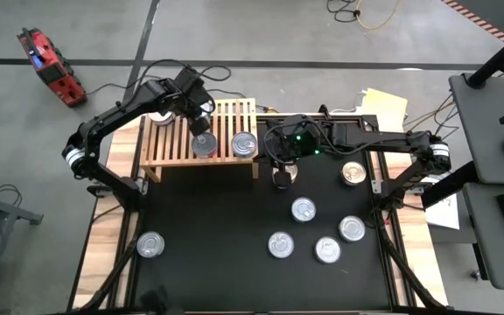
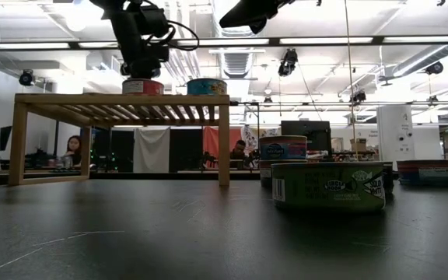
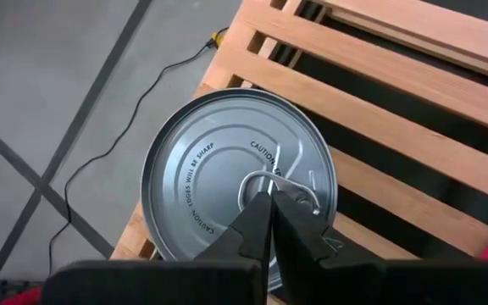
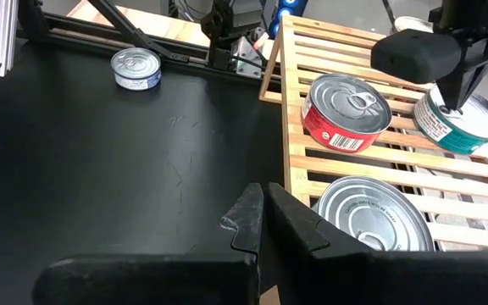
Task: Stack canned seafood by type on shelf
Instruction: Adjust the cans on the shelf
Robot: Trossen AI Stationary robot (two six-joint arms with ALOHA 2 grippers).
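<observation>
Left hand (image 3: 271, 207) fingers together on tin (image 3: 239, 174) lid atop shelf (image 3: 413, 93), right hand (image 4: 263, 212) fingers together beside shelf

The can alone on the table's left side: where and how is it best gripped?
Grip the can across its round side wall, coming straight down. It sits lid up on the black table with nothing near it, so fingers can drop on opposite sides; the flat lid offers little to pinch. The left gripper, shut over the shelf, looks nearer.

A red tool (image 1: 49, 63), perhaps a drill, lies on the grey floor (image 1: 234, 26).
</observation>
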